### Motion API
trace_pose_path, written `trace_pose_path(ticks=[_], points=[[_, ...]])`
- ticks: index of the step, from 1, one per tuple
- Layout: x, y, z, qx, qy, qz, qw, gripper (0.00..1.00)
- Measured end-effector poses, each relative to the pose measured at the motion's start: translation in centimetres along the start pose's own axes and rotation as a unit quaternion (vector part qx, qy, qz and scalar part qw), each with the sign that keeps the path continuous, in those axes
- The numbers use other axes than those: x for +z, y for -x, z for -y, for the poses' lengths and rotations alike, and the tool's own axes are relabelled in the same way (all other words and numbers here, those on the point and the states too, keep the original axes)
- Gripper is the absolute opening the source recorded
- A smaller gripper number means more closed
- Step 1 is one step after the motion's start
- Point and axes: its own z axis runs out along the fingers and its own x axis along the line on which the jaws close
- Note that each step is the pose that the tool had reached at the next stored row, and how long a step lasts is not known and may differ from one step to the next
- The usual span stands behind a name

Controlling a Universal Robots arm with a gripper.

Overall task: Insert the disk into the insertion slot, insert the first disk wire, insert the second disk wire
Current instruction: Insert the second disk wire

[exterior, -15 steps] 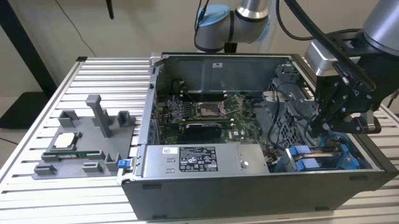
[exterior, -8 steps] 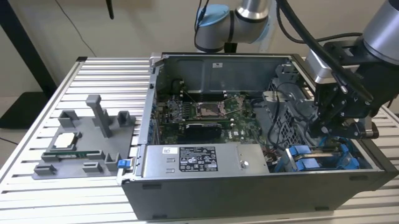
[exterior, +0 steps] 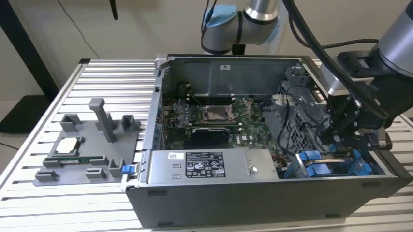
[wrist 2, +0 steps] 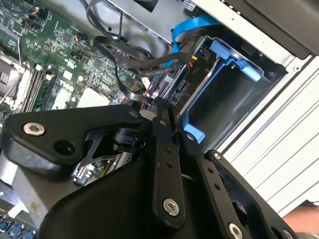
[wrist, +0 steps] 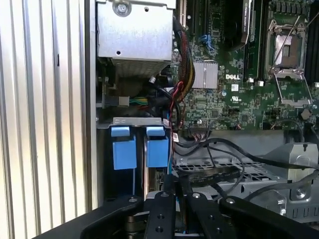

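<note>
My gripper point(exterior: 343, 145) reaches down into the open computer case point(exterior: 258, 63) at the exterior view's right, over the insertion slot point(exterior: 322, 166) with its blue rails. In the second wrist view the disk point(wrist 2: 182, 87) sits in the blue-framed slot point(wrist 2: 225, 56), dark connector end facing out. A black disk wire point(wrist 2: 123, 56) loops from the motherboard side down to my gripper point(wrist 2: 155, 108), whose fingers are shut on its end just beside the disk's connectors. A blue cable point(wrist 2: 195, 24) curves above the bay. The first wrist view has two blue tabs point(wrist: 123, 152) ahead of my gripper point(wrist: 175, 188).
The green motherboard point(wrist: 234, 84) and the silver power supply point(exterior: 206, 166) fill the rest of the case. Loose black cables point(wrist: 234, 154) cross the metal cage beside the bay. A grey fixture tray point(exterior: 90, 154) with a square silver chip point(exterior: 67, 145) lies on the slatted table point(exterior: 38, 198).
</note>
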Motion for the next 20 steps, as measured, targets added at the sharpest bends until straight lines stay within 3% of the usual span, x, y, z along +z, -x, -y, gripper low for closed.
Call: trace_pose_path(ticks=[7,20], points=[[0.21,-0.18,0.89,-0.001,0.0001,0.0026,1.0,0.0],[1.02,-0.65,1.17,0.003,-0.0007,0.0024,1.0,0.0]])
